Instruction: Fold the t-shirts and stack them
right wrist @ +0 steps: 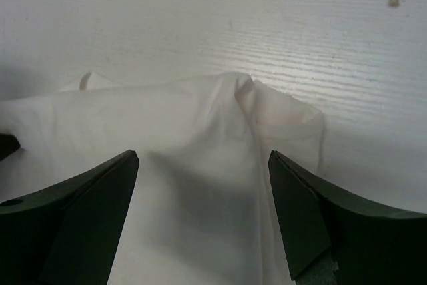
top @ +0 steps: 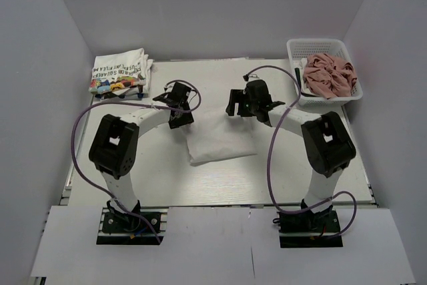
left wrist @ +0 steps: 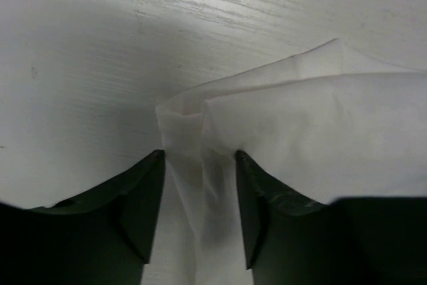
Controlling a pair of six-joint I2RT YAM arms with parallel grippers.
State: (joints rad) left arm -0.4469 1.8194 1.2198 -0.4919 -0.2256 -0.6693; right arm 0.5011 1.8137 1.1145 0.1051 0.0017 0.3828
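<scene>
While the left gripper (left wrist: 198,165) closes on a fold of the white t-shirt (top: 223,141), the right gripper (right wrist: 203,165) stands wide over its corner; overhead, both hide its far edge.

there are two robot arms, the left arm (top: 113,148) and the right arm (top: 327,141). each arm has one gripper, so that makes two: the left gripper (left wrist: 199,158) and the right gripper (right wrist: 203,158). each gripper has two fingers. there are two purple cables (top: 270,158). there is one table (top: 200,185). on it is one white t-shirt (top: 220,139) and one pile of folded t-shirts (top: 119,75); i cannot count how many are in the pile. there is one basket (top: 300,48) with one pink heap of cloth (top: 328,75) in it.
</scene>
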